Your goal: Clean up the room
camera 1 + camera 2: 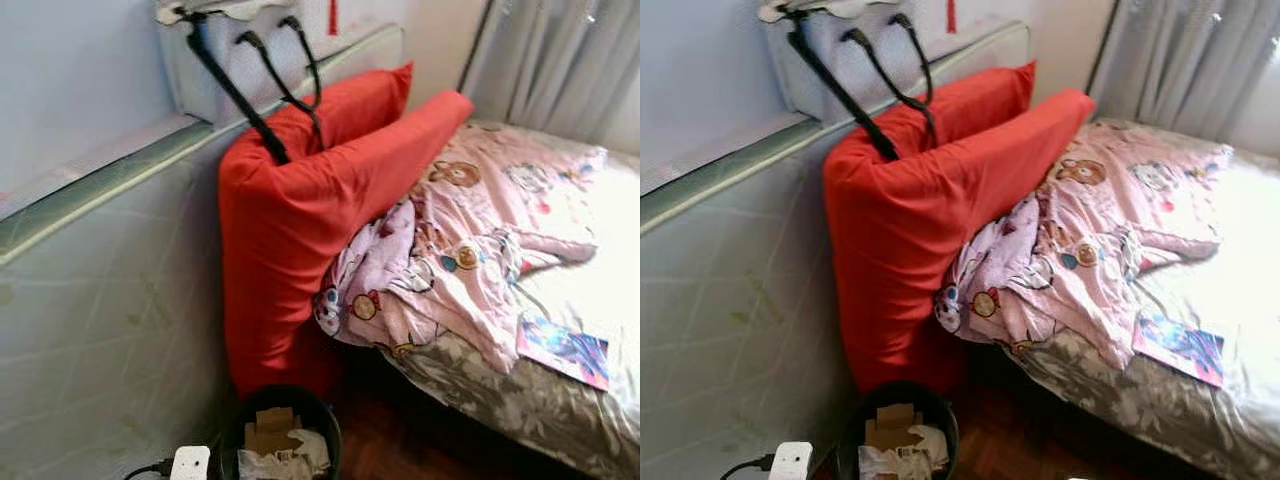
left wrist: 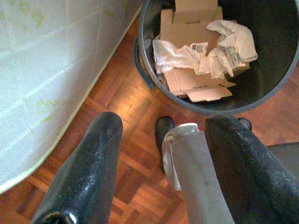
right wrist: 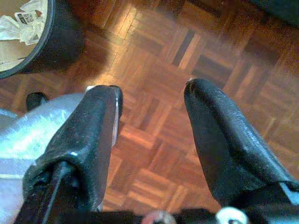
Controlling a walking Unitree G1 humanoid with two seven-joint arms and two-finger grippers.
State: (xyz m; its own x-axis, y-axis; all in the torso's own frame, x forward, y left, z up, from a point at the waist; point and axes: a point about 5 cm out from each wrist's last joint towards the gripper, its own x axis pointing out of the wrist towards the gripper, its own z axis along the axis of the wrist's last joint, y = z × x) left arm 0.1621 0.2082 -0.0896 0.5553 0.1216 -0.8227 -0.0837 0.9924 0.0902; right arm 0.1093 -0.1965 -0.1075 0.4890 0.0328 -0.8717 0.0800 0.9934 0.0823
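One large red cushion, folded over on itself, leans against the pale headboard at the head of the bed; a crumpled pink quilt printed with cartoon figures lies heaped against the cushion and spreads over the bed; a colourful booklet lies flat near the bed's edge, just beside the quilt's hem; a grey bag with black straps stands on top of the headboard, its straps hanging down onto the cushion; grey curtains hang behind the far side of the bed.

On the wooden parquet floor at the foot of the cushion stands a round black waste bin, holding pieces of brown cardboard and crumpled white paper; a white block with a black cord, part of the robot's left arm, shows in front of the bin.

The left pincer hangs above the floor near the bin's rim, its two black fingers spread well apart and holding nothing; a silver part of the robot shows between them; the right pincer also hangs over bare parquet, its fingers wide apart and empty, with the bin off to one side.
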